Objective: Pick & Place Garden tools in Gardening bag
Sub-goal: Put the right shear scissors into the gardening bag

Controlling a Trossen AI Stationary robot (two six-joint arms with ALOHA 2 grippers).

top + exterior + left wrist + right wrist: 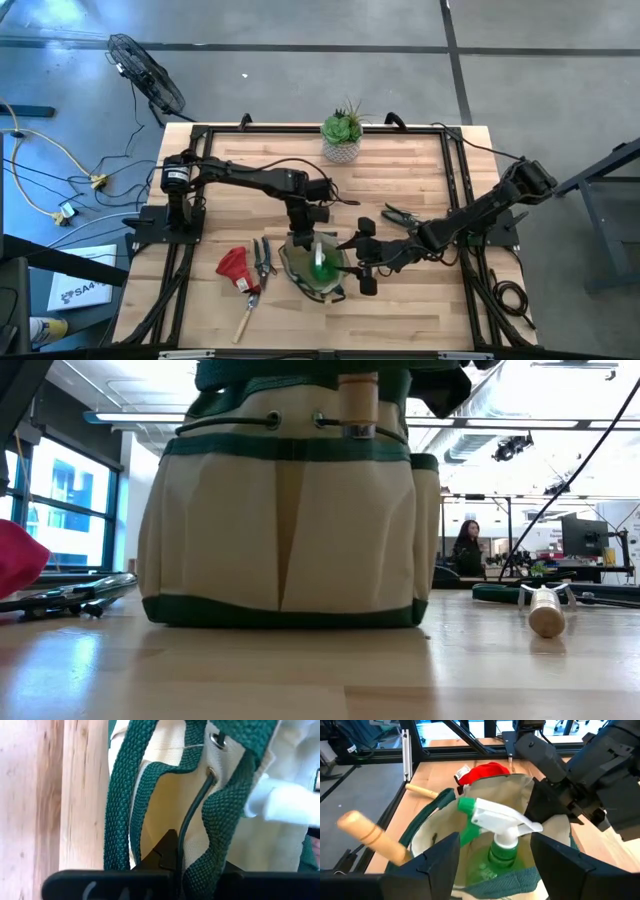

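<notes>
The gardening bag [312, 268] stands upright on the wooden table [420, 190], in front of the succulent in a white pot [342, 133]. The green spray bottle [321, 263] stands inside the bag, its white nozzle [502, 820] above the rim.

The left gripper [303, 238] sits at the bag's rim on the side toward the plant pot. In the left wrist view its fingers are pressed onto the bag's dark green webbing [197, 870], pinching the rim and strap.

The right gripper [362, 262] is just beside the bag on the side away from the red glove. In the right wrist view its 2 fingers [437, 862] are spread wide, one on each side of the spray bottle, and are not touching it.

The red glove [235, 267] lies on the table beside the bag, on the side away from the right gripper. Dark pruners [263, 262] lie between the glove and the bag. A wooden-handled tool [246, 315] lies near the glove, farther from the plant pot. Black shears [403, 215] lie beyond the right gripper from the bag. A wooden handle [357, 398] sticks up from one of the bag's outer pockets.
</notes>
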